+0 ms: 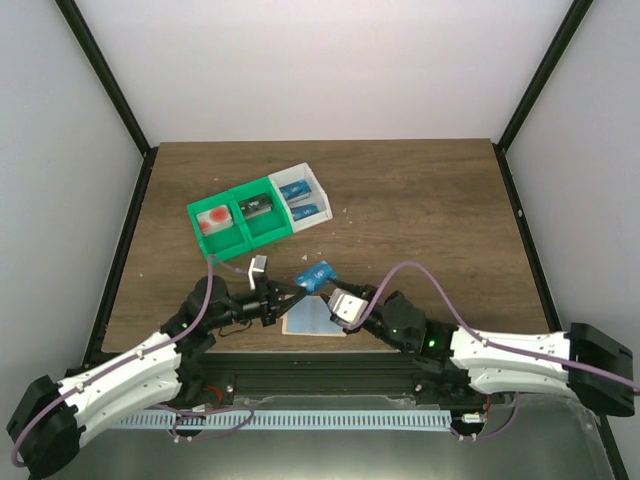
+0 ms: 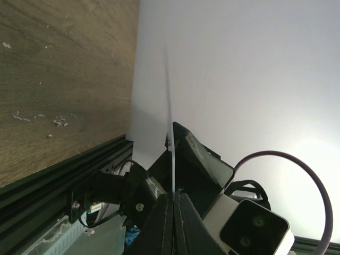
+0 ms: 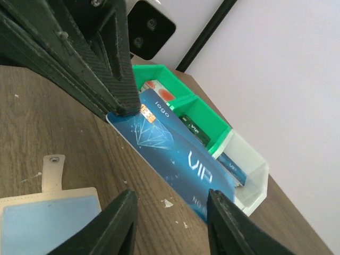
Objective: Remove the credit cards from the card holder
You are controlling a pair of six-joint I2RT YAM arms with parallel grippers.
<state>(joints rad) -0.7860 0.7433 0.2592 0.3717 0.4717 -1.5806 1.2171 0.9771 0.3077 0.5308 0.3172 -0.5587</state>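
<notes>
Left hand (image 1: 281,294) is clamped shut on one short end of a credit card (image 3: 175,151), and the card is up off the desk (image 1: 420,210). From above, its long axis runs out to the right and a little away from the arms, free end leading. From the right wrist its printed face is turned toward the camera, with "VIP" and "logo" legible, and the card slopes down to the right. The left wrist sees it dead edge-on, a thin line rising from between the pinched fingers (image 2: 159,226).

Right hand (image 3: 170,199) sits at the card's free end with its fingers spread, not gripping it yet.

Card holder (image 1: 312,318) lies flat on the desk near the front edge, under and between the two hands. Its pale blue face is up, and the tan tab (image 3: 53,170) sticks out toward the left hand.

Farther back stands the green bin (image 1: 205,243), one pocket holding a red-orange item on white (image 1: 217,218), the next a dark item (image 1: 256,207). Touching its right side is the white bin (image 1: 314,180), with two more blue cards (image 1: 296,188) lying inside. Bare wood lies between the bins and the lifted card.
</notes>
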